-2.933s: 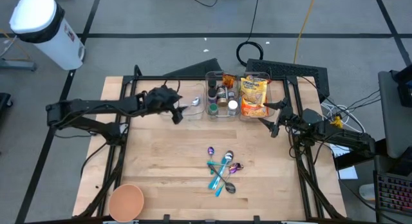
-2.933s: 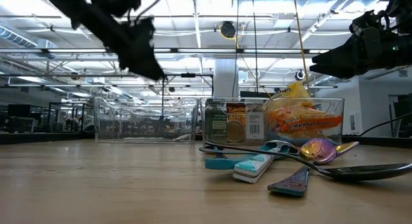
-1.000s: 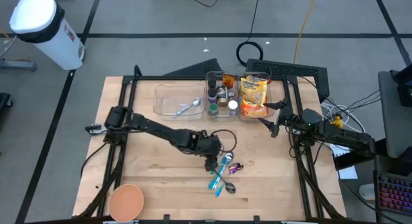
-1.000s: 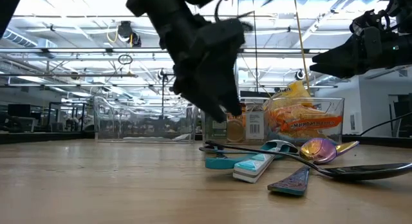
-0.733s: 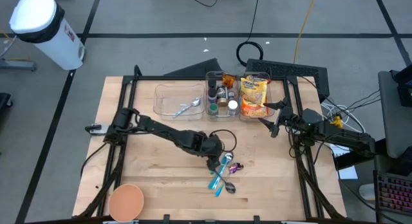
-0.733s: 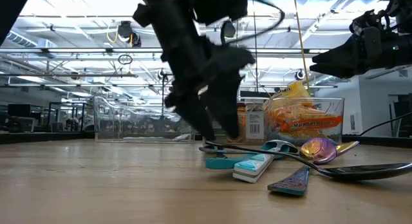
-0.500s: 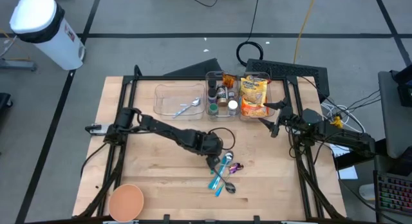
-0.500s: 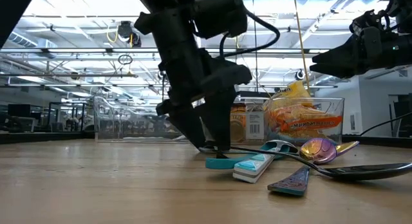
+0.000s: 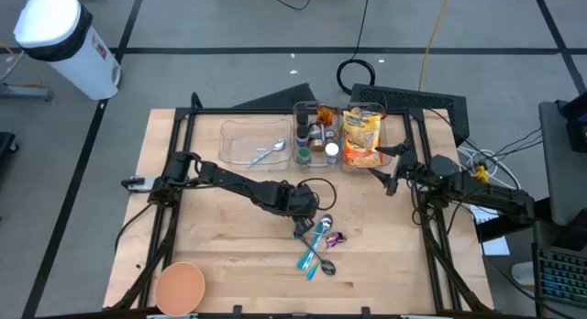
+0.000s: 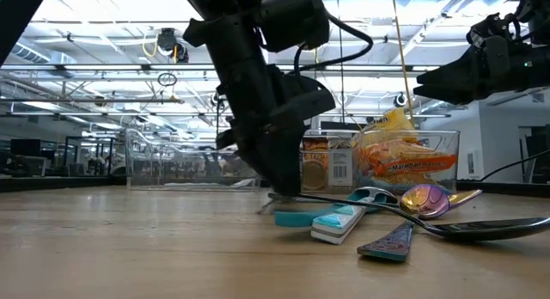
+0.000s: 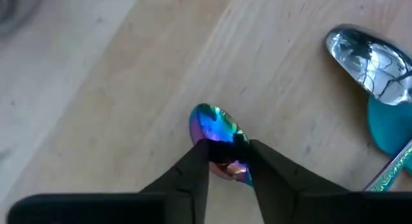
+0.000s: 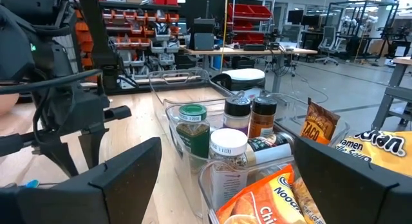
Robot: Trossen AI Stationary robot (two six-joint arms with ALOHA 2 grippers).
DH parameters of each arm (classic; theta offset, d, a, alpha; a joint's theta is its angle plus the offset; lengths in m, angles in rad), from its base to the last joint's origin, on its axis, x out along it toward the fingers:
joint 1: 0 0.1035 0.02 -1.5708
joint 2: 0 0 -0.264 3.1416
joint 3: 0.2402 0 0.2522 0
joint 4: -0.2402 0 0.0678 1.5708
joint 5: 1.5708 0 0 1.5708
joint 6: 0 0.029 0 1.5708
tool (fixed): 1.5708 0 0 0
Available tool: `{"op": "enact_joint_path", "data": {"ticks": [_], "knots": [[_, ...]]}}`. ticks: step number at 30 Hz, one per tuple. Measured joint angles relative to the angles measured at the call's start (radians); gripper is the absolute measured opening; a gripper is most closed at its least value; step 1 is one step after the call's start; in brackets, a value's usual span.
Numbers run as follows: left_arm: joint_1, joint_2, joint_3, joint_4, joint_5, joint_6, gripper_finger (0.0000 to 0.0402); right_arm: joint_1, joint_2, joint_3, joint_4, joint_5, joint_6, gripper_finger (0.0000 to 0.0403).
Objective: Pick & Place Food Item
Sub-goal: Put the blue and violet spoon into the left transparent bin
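While closing on the iridescent spoon [image 11: 217, 137] across its bowl, at mid-table left of the other spoons [image 9: 319, 248], left tool [image 11: 226, 161] pinches thin, stiff, slippery metal; likely light, apt to pivot. Right tool [image 9: 389, 179] parked open by far-right bins [image 9: 351, 110].

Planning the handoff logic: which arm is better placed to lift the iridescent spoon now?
Left. Its end effector is closing on the iridescent spoon on the table; the right end effector waits by the snack bin.

Bright even overhead lighting; ceiling strip glare in low view; left wrist view soft, close-up blur.
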Motion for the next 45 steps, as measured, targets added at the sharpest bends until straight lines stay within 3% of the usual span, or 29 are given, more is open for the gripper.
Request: {"op": "enact_joint_path", "data": {"ticks": [13,20,26,31,35,39,41,45], "knots": [[0.002,-0.095,0.001,-0.029,-0.070,0.214,0.0010,0.000,0.000,0.000,0.001,0.000,0.000,0.0348],[-0.019,-0.215,0.003,-0.113,-0.259,0.350,0.0004,0.000,0.001,0.000,0.000,0.000,0.000,0.0348],[-0.020,-0.355,0.005,-0.253,-0.482,0.493,0.0003,0.000,0.001,0.000,0.000,0.000,0.000,0.0348],[0.029,-0.500,-0.051,-0.242,-0.552,0.610,0.0003,0.000,0.001,0.000,0.000,0.000,0.000,0.0348],[0.137,-0.624,-0.191,-0.116,-0.448,0.756,0.0002,0.000,0.001,0.000,0.000,0.000,0.000,0.0348],[0.320,-0.739,-0.391,0.173,-0.157,0.947,0.0002,0.000,0.001,0.000,0.000,0.000,0.000,0.0348],[0.416,-0.756,-0.464,0.275,-0.027,0.970,0.0002,0.000,0.001,0.000,0.000,0.000,0.000,0.0348],[0.562,-0.738,-0.528,0.316,0.044,0.943,0.0001,0.000,0.001,0.000,0.000,0.000,0.000,0.0348]]}}
